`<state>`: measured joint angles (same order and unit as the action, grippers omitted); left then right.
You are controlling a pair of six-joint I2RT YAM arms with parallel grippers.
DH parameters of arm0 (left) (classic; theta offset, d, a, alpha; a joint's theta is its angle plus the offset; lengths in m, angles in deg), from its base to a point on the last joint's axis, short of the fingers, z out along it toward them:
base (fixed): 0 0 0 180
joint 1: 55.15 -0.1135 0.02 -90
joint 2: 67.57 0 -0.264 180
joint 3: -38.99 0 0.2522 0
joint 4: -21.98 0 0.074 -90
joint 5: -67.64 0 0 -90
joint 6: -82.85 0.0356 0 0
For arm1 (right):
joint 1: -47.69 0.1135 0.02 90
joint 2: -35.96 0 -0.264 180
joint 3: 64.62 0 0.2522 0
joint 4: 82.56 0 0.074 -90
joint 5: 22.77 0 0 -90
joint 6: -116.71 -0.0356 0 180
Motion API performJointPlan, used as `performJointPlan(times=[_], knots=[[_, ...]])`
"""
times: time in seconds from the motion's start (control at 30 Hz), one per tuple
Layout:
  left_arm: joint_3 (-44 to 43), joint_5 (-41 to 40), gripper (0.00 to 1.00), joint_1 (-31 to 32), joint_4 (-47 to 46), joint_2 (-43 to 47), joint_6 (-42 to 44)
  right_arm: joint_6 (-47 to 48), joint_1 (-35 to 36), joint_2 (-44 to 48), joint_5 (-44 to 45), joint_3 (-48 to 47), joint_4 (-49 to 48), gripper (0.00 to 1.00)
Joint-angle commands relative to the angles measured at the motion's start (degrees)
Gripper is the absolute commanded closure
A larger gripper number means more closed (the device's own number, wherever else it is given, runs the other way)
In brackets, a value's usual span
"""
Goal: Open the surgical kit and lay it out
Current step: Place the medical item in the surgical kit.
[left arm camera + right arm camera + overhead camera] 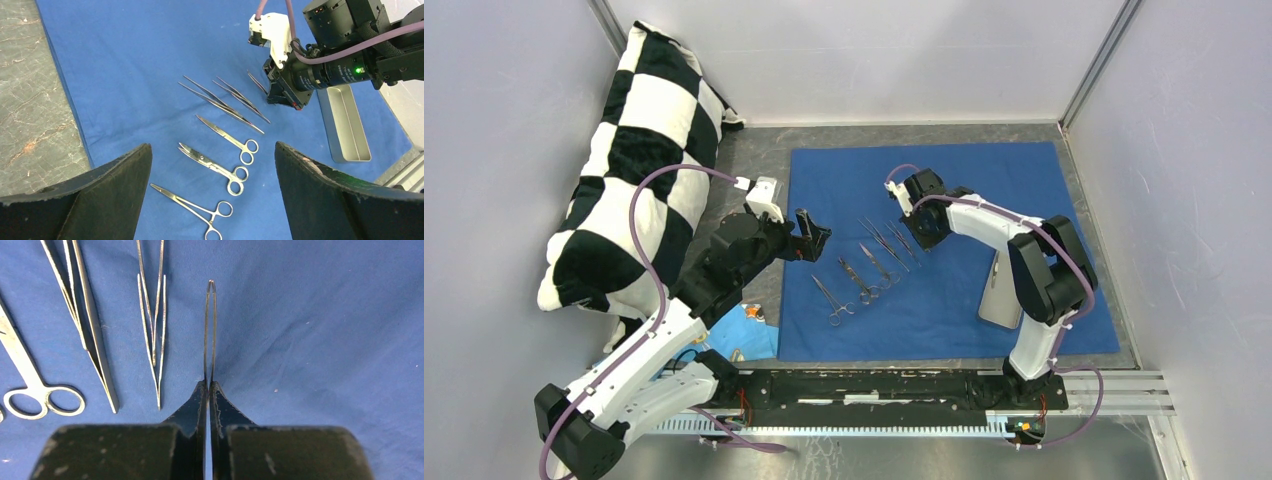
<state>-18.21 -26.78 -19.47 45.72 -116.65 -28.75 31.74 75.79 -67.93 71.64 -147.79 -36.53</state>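
Note:
The dark blue cloth (984, 180) lies spread flat. On it, a diagonal row holds three scissor-like instruments (856, 278) and four tweezers (886, 240). The row also shows in the left wrist view (220, 167). My right gripper (208, 385) is shut on a thin fifth tweezers (211, 330), held low over the cloth at the row's right end, beside the other tweezers (152, 330). My left gripper (212, 145) is open and empty, hovering above the cloth's left edge (814, 238). The steel tray (347, 125) lies right of the row, partly hidden by the right arm.
A black-and-white checkered pillow (639, 150) leans against the left wall. A light blue cloth scrap (749, 335) lies by the left arm's base. Grey tabletop (759, 160) shows left of the cloth. Enclosure walls stand close on three sides.

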Motion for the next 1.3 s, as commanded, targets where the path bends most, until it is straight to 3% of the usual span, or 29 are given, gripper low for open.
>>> performJointPlan(times=[0.0,0.53,0.93,1.27], knots=[[-1.1,-0.1,0.03,-0.3,-1.9,-0.1,2.4,1.6,0.0,-0.8,2.2,-2.0,1.5,0.97],[-1.0,0.5,0.03,-0.3,-2.0,-0.8,2.2,1.2,0.1,-2.6,1.9,0.2,0.1,0.91],[-1.1,0.8,0.02,-0.4,-2.0,-0.9,2.2,0.1,0.0,-2.4,1.3,0.0,0.6,0.78],[-1.0,1.3,0.02,-0.3,-2.2,-1.0,2.1,-1.1,0.0,4.2,2.9,-2.3,4.1,0.73]])
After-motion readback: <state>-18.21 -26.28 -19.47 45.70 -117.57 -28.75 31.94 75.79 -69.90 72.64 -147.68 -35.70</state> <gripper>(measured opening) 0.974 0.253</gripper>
